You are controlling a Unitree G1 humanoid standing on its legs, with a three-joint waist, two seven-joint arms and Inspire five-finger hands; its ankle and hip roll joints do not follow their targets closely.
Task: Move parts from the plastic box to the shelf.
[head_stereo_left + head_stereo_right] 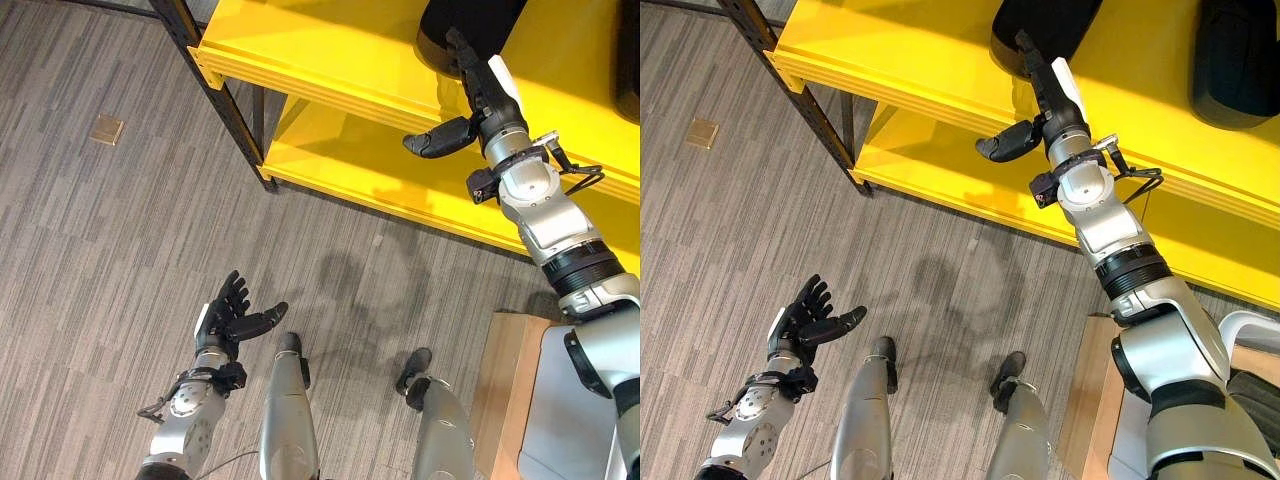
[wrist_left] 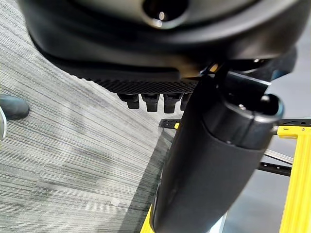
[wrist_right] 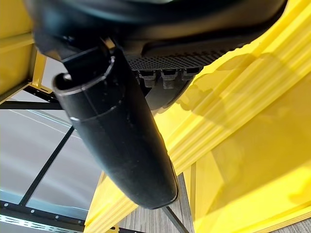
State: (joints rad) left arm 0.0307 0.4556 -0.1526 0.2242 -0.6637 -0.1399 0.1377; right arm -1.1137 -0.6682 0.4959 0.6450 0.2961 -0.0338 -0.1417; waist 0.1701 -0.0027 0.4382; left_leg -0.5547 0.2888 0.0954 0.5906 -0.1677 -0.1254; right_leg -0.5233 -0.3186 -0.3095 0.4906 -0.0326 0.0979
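Spanning grey striped carpet (image 1: 120, 230), a yellow shelf (image 1: 330, 60) on black posts (image 1: 215, 70)

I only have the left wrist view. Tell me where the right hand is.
Observer: The right hand is up at the top level of the yellow shelf, its straight fingers reaching the edge of a black part.
Operator: Say whether it holds that part.
Observer: No. The thumb stands out to the side, clear of the part, and nothing is pinched.
Operator: Report anything else on that level.
Observer: A second black part sits further to the robot's right.
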